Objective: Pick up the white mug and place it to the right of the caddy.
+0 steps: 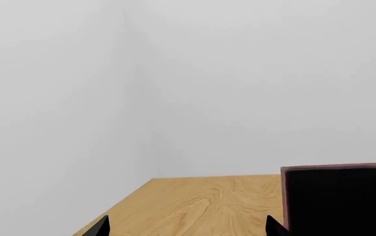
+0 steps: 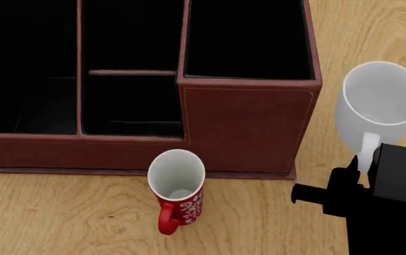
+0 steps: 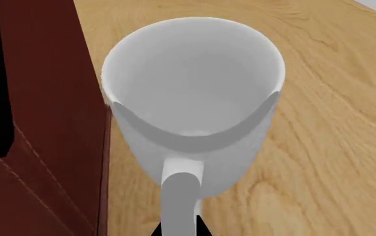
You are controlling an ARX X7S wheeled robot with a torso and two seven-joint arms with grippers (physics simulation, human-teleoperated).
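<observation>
Nearest thing on the right is the right gripper (image 2: 364, 167), and as far as I can judge it's clenched on the handle of the white mug (image 2: 380, 103), with the fingertips just peeking out either side of the handle in the right wrist view. The left gripper (image 1: 188, 227) hangs spread with nothing between its tips, off over the desk (image 2: 61, 218) by the caddy's far end. Risk-wise: a handle-only pinch can let the mug swing or twist, and since it sits just beside the caddy (image 2: 245, 133), right of its tall right-hand section, any swing could knock that wall. I can't tell if the base is on the desk or just above it, so letting go early might mean a drop or a tip. Mug's upright, long axis vertical, mouth up, handle pointing toward the near edge. The red mug (image 2: 177, 187) stands left, in front of the caddy, well clear.
</observation>
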